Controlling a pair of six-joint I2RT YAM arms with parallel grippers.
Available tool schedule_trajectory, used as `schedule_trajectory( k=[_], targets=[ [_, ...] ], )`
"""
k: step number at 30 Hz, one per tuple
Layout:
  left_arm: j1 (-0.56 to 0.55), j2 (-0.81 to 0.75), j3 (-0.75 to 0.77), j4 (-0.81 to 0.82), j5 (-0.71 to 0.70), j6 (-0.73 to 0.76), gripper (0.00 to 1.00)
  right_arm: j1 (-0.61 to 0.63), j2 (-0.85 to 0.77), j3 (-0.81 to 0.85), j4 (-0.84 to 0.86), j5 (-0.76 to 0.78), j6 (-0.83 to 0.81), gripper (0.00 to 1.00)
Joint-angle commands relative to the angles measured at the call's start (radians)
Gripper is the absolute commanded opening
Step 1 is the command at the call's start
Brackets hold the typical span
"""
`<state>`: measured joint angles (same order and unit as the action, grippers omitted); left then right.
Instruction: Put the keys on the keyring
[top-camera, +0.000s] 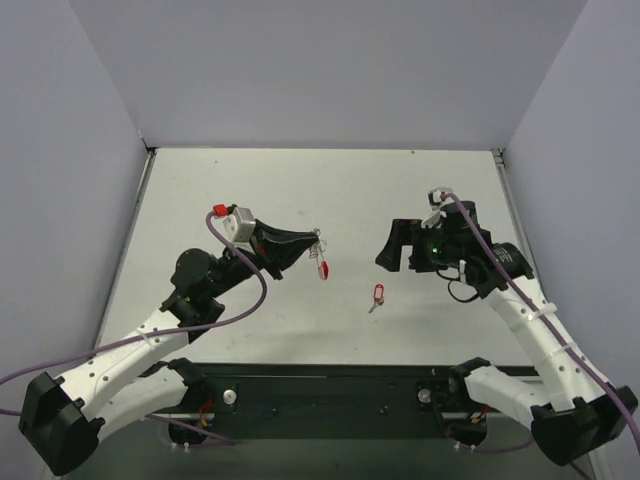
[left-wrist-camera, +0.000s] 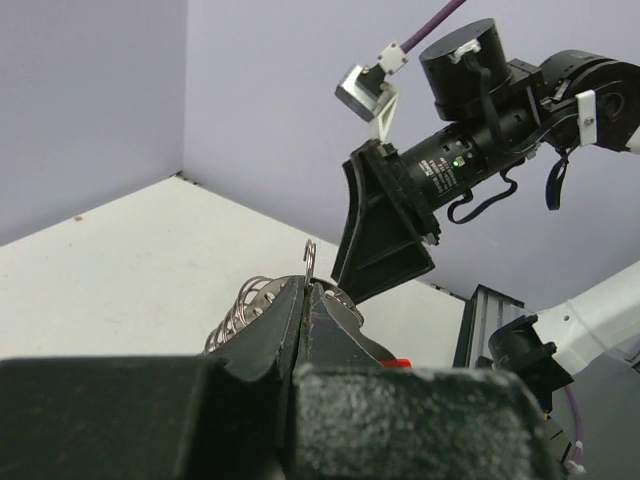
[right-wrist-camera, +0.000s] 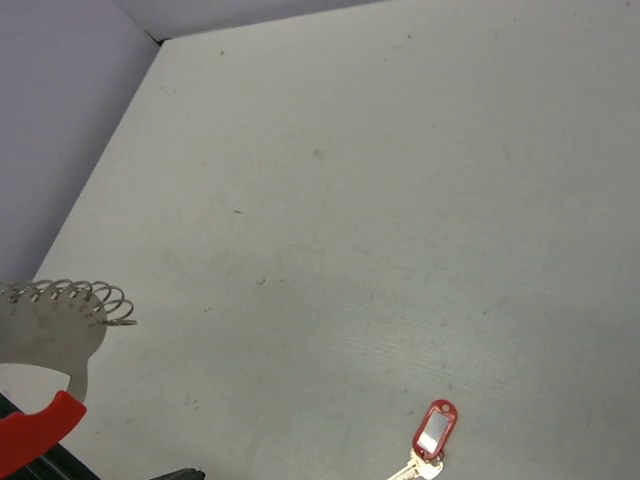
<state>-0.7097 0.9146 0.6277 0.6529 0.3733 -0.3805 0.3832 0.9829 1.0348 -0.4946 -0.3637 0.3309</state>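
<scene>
**Top external: left gripper (top-camera: 306, 243) clamps the keyring (top-camera: 319, 256), tagged key (top-camera: 376, 297) lies loose by the right gripper (top-camera: 391, 256)**

From my station, the left gripper is clenched on the keyring. In the left wrist view its fingers (left-wrist-camera: 285, 335) are pressed together, with the wire coils of the keyring (left-wrist-camera: 245, 302) sticking out just past the tips. From above, the silver fan sits at the fingertips and the red arc hangs off it toward the near edge.

From above, the right gripper's jaws stand open. Its own camera shows none of its fingers clearly, and the left wrist view catches the right gripper (left-wrist-camera: 385, 235) side-on as a single black wedge.

The key rests flat on the table (top-camera: 300, 180), between the two grippers and closer to the right one. It lies a little to the near side and left of that gripper's tip, touching neither. Its long axis runs roughly near to far, slightly tilted. The red tag is at the far end and the metal blade points toward the arm bases and a little left. The right wrist view agrees: the key (right-wrist-camera: 430, 440) sits at the bottom of the frame with its tag uppermost, and the keyring (right-wrist-camera: 55, 335) is at the left edge, well apart from it.

The left arm rises from its base, bends at the elbow and reaches right toward the table's centre. The right arm climbs along the right side, then turns its wrist left. The grippers face each other across a gap.
</scene>
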Motion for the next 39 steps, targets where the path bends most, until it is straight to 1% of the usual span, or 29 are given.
schedule_trajectory(
  k=[1,4,11,16,23,25,30,32,34,37,39],
  targets=[
    [0.013,-0.023,-0.003,-0.027,-0.016,0.026,0.00,-0.007,0.132,-0.004,-0.064,0.069,0.100,0.93],
    [0.015,-0.019,-0.010,-0.029,-0.019,0.026,0.00,-0.010,0.195,-0.015,-0.075,0.126,0.128,0.92],
    [0.016,-0.014,-0.037,0.010,-0.025,0.014,0.00,-0.009,0.332,-0.041,-0.064,0.112,0.192,0.93],
    [0.018,-0.011,-0.046,0.033,-0.014,0.006,0.00,-0.009,0.388,-0.099,0.028,0.091,0.240,0.92],
    [0.018,-0.005,-0.059,0.050,0.003,-0.003,0.00,-0.015,0.510,-0.165,0.116,0.031,0.309,0.82],
    [0.019,-0.005,-0.062,0.056,0.009,-0.008,0.00,-0.014,0.536,-0.174,0.140,0.017,0.329,0.75],
    [0.021,-0.008,-0.069,0.070,0.006,-0.014,0.00,-0.015,0.573,-0.183,0.165,0.032,0.342,0.65],
    [0.021,-0.008,-0.068,0.070,0.009,-0.012,0.00,-0.017,0.586,-0.183,0.165,0.043,0.344,0.65],
    [0.021,-0.006,-0.066,0.070,0.007,-0.012,0.00,-0.020,0.597,-0.194,0.172,0.048,0.352,0.58],
    [0.021,-0.003,-0.063,0.067,0.015,-0.012,0.00,-0.024,0.605,-0.214,0.192,0.039,0.359,0.55],
    [0.021,-0.003,-0.065,0.068,0.018,-0.014,0.00,-0.026,0.605,-0.220,0.200,0.031,0.362,0.51]
  ],
)
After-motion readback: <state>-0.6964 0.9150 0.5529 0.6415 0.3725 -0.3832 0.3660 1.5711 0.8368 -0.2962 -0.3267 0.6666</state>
